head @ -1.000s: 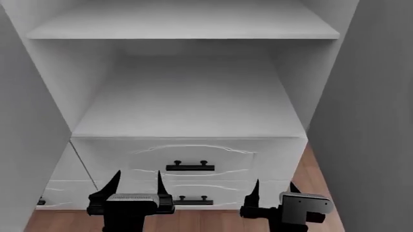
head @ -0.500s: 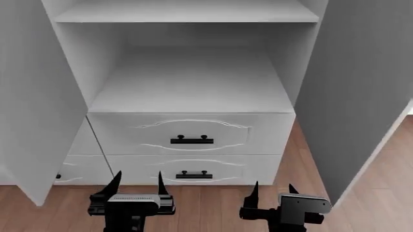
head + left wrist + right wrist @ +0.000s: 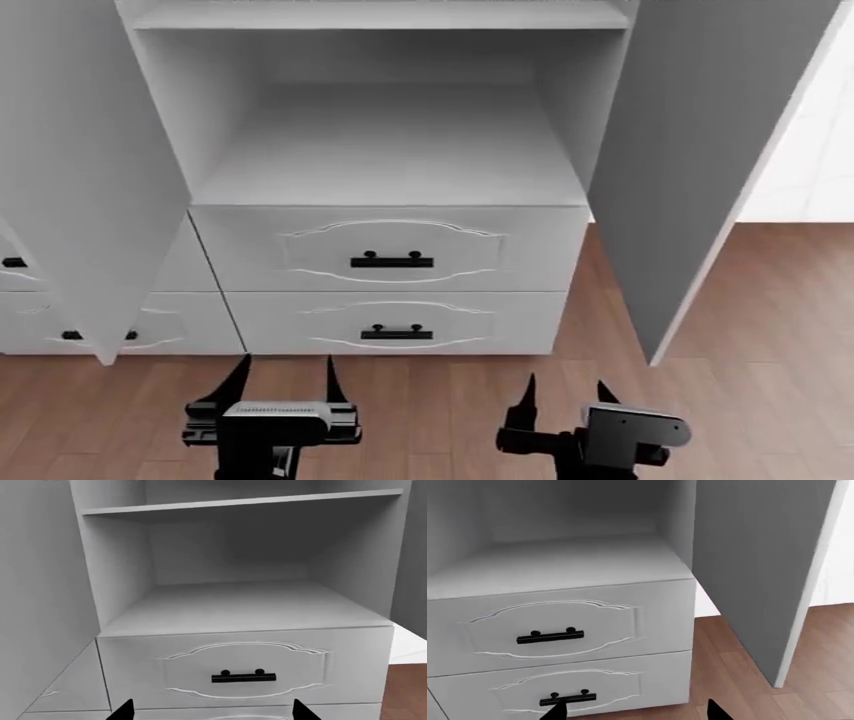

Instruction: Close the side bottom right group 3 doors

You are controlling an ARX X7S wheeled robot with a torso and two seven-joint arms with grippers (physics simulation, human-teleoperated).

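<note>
We hold our left gripper (image 3: 284, 378) and right gripper (image 3: 566, 393) low, fingers spread, grasping nothing. Ahead, the left door (image 3: 80, 170) and right door (image 3: 694, 150) stand swung open beside the drawers (image 3: 387, 260).

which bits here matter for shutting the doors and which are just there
For the job:
- right door, swung open
- left door, swung open
- left tool and right tool, both open

Just there:
- upper drawer
- lower drawer
- shelf
- wood floor
</note>
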